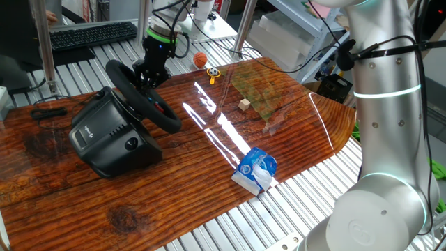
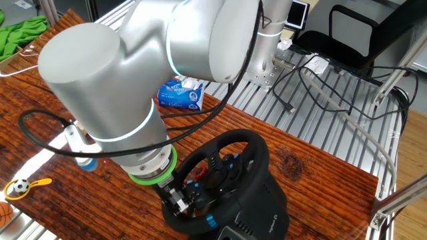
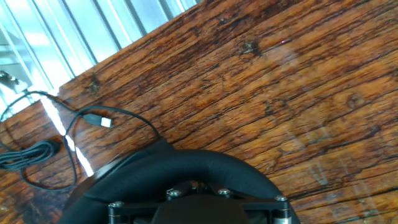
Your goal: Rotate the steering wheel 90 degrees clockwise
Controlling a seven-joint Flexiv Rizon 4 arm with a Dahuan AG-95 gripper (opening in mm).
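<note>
The steering wheel (image 1: 143, 97) is a black round wheel tilted on a bulky black base (image 1: 111, 136) at the left of the wooden table. Red and blue buttons show on its hub in the other fixed view (image 2: 198, 172). My gripper (image 1: 148, 74) is at the wheel's far rim and looks shut around it. In the other fixed view my gripper (image 2: 178, 201) sits at the rim's lower left under the arm's big wrist. In the hand view the rim (image 3: 174, 169) fills the bottom, pressed against my gripper (image 3: 193, 190); the fingertips are hidden.
A black keyboard (image 1: 94, 35) lies behind the table. A blue tissue pack (image 1: 256, 169) sits near the front edge. A wooden block (image 1: 243, 104), an orange ball (image 1: 200, 60) and a yellow toy (image 1: 212, 72) lie to the right. A black cable (image 3: 37, 152) lies coiled beside the base.
</note>
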